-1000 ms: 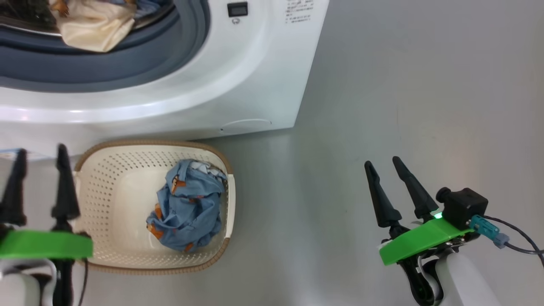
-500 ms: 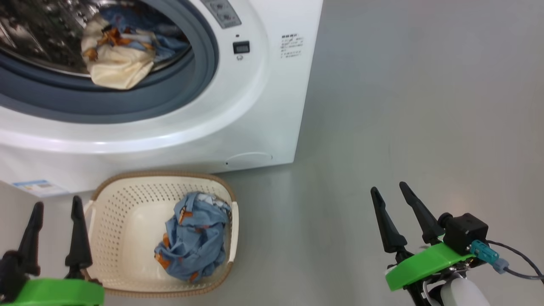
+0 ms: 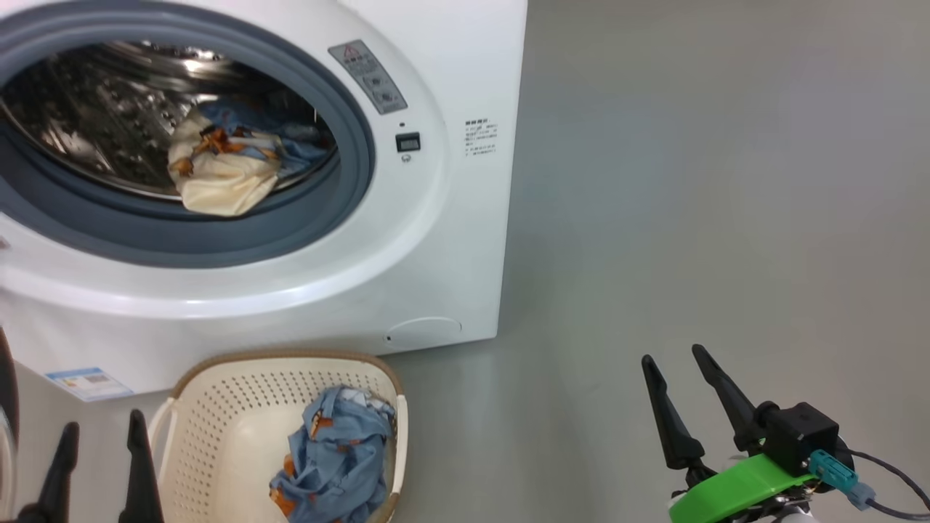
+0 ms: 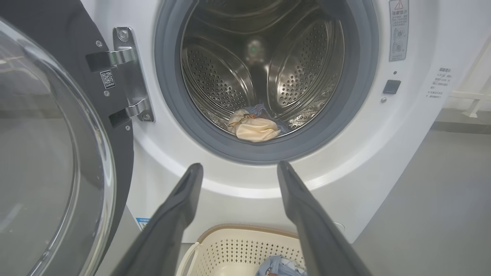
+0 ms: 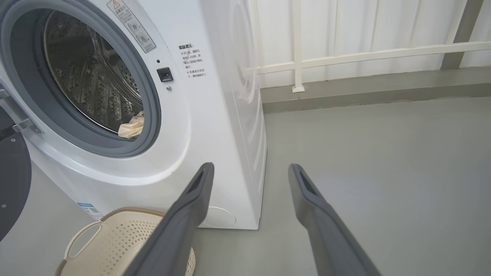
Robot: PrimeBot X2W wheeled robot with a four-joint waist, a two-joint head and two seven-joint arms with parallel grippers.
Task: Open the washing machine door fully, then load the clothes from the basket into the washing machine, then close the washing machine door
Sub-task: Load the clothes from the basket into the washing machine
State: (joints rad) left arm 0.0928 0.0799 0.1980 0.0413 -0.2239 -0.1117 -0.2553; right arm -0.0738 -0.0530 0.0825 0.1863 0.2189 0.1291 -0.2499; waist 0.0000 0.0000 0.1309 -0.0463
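Observation:
The white washing machine (image 3: 443, 240) stands open, its steel drum holding a cream and light blue garment (image 3: 221, 178) near the grey rubber ring. In the left wrist view the washing machine door (image 4: 46, 153) is swung wide to the left on its hinge. On the floor before the machine sits the cream basket (image 3: 218, 407) with a bunched light blue garment (image 3: 334, 457) in it. My left gripper (image 3: 102, 423) is open just left of the basket and holds nothing. My right gripper (image 3: 671, 354) is open over bare floor, well right of the basket. Both gripper gaps, left (image 4: 239, 165) and right (image 5: 251, 166), are bare.
Grey floor (image 3: 726, 181) stretches to the right of the machine. A white railing and wall (image 5: 345, 57) run behind it. A blue label sticker (image 3: 87, 383) marks the machine's lower front corner. The open door (image 5: 11, 180) takes up the space at the machine's left.
The head camera has tilted up, so the whole picture slid down and more of the drum shows. Both grippers stay open, and the garment still lies in the basket.

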